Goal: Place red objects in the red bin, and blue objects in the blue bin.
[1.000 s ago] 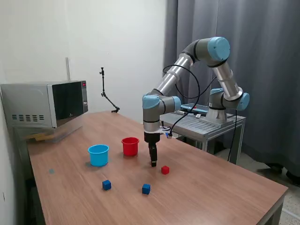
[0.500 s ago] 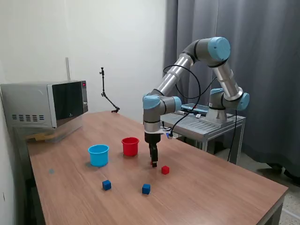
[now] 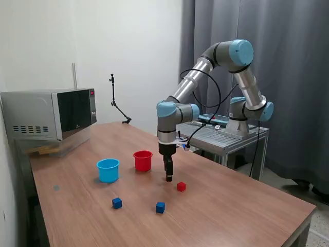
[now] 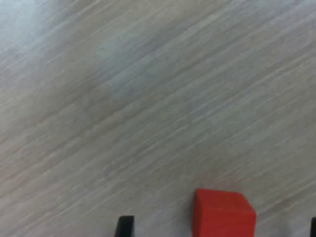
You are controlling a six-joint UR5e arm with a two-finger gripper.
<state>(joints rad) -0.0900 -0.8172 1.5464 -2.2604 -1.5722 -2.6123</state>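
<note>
Because the sorting is to be done across one wooden table (image 3: 247,206), everything sits in the half towards the exterior view's left, well in from the edges. The arm (image 3: 177,112) reaches down over the middle of the table so its wrist hangs straight above the work. The blue cup (image 3: 108,170) and the red cup (image 3: 143,160) stand upright and near each other, mouths up to receive drops. The gripper (image 3: 168,178) points down just beside the red cup, low over the wood. The wrist view shows its fingers (image 4: 125,226) spread, with a red cube (image 4: 224,213) between them and untouched (a gap on each side). A red cube (image 3: 181,186) lies just beside the gripper; I cannot tell whether it is the same one. Two blue cubes (image 3: 117,203) (image 3: 160,207) wait nearer the front edge, not yet sorted.
</note>
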